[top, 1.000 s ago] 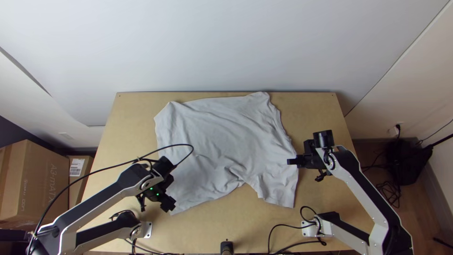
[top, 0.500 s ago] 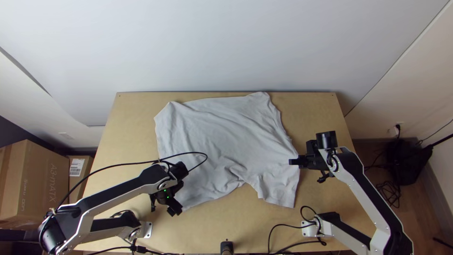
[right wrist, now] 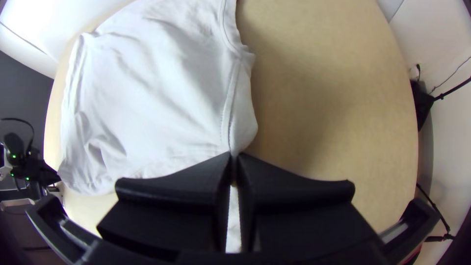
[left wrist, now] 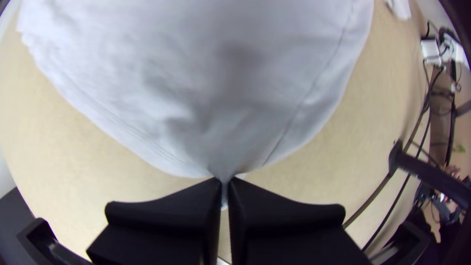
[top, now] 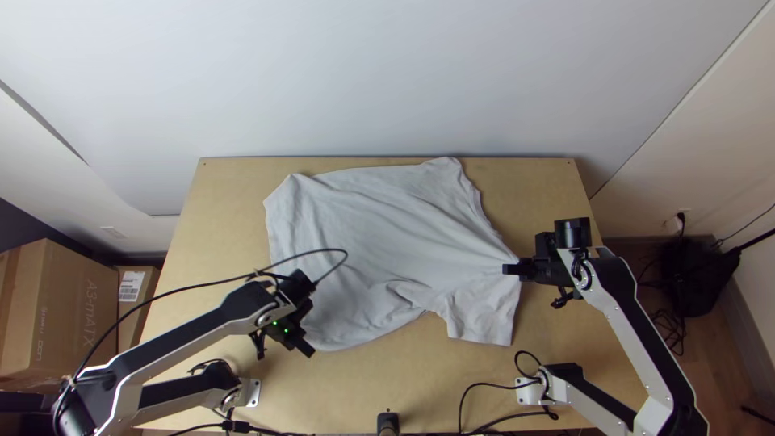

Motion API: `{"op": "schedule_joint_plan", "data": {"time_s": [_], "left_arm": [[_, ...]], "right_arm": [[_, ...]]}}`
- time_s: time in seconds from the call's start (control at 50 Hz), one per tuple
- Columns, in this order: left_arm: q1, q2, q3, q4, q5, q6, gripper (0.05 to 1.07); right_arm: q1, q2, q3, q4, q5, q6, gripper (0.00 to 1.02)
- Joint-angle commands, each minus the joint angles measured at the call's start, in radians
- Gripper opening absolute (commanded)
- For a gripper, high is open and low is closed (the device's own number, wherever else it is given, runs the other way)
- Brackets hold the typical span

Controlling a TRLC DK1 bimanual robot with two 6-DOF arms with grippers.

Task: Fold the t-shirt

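pale grey cloth t-shirt (top: 379,226) spread, rumpled on light wooden table (top: 549,186). black two-fingered left gripper (left wrist: 224,180) pinches near-left corner; black two-fingered right gripper (right wrist: 233,156) pinches right edge. bulk lies between and beyond; likely fold, away.

The pale grey t-shirt (top: 387,234) lies spread and rumpled over the table's middle, one side drawn into creases.

Silver-grey links (top: 617,324) meet black joints (top: 572,232), with looping cable (top: 327,249), green lights (top: 286,330)
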Motion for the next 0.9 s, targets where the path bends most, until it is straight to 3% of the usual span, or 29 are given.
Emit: {"op": "schedule_joint_plan", "data": {"time_s": [0.0,0.4,0.54,0.72,0.88], "left_arm": [[0.108,-0.087,0.084,-0.016,0.001,0.023,0.08],[0.614,-0.127,0.379,0.200,-0.023,0.206,0.08],[0.694,-0.071,0.515,0.262,-0.026,0.226,0.08],[0.732,0.018,0.721,0.389,-0.140,0.241,0.08],[0.795,0.124,0.966,0.407,-0.164,0.175,0.08]], "right_arm": [[-0.018,-0.008,0.043,-0.018,-0.004,-0.020,0.02],[-0.040,0.095,0.347,-0.018,-0.004,-0.031,0.02],[-0.043,0.193,0.586,-0.013,-0.004,-0.023,0.02],[-0.058,0.346,0.924,-0.012,-0.003,-0.010,0.02],[-0.053,0.492,1.230,-0.015,0.020,0.007,0.02]]}}
